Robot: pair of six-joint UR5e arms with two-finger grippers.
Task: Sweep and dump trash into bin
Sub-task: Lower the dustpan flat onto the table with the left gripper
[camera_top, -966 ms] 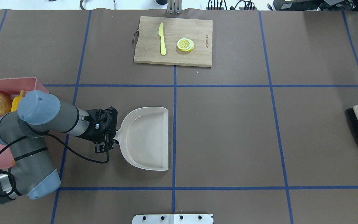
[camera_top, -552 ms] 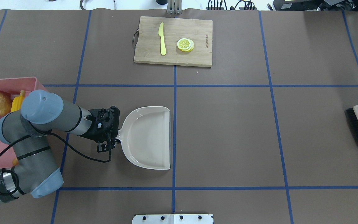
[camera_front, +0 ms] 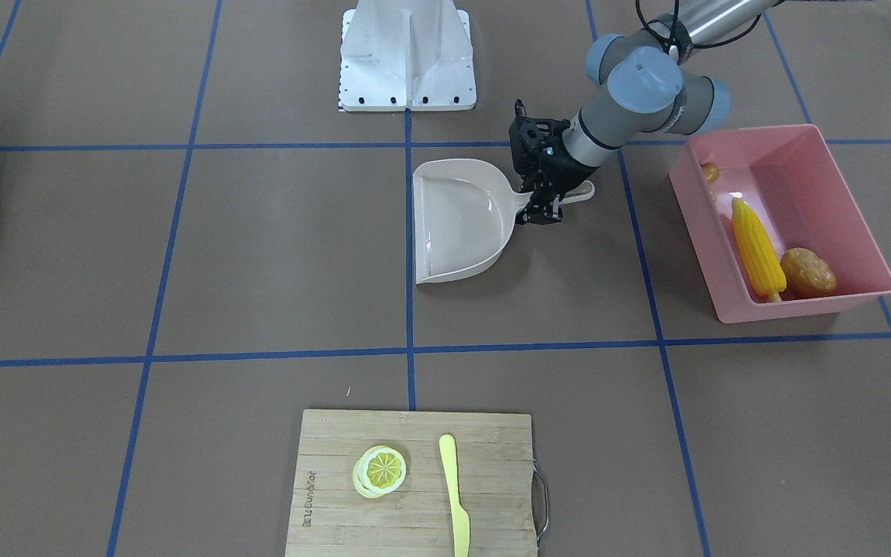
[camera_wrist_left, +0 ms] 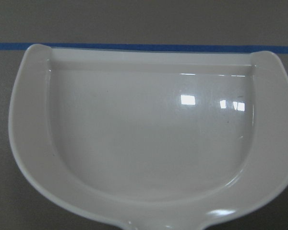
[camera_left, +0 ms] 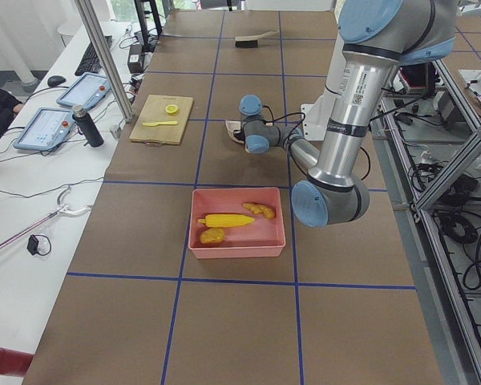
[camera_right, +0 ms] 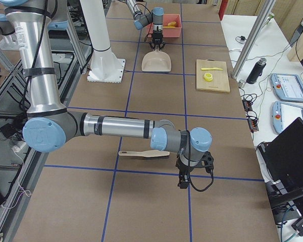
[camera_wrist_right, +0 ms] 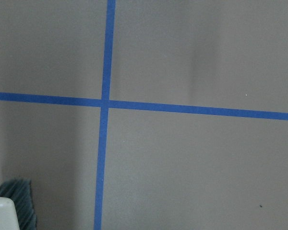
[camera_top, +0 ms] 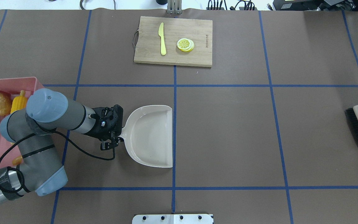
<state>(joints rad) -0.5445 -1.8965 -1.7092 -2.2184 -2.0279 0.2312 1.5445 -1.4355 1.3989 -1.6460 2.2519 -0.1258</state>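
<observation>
My left fingers are closed on the dustpan handle (light, stiff, glossy plastic, I think). The right fingers are open and empty.

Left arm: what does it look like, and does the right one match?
The left arm has grey tubular links, pale blue rounded joint caps and thin black bands. A black cable loops along it to the black left gripper; black tape wraps one silver link. The right arm looks silver, with the same pale blue caps and a black right gripper.
</observation>
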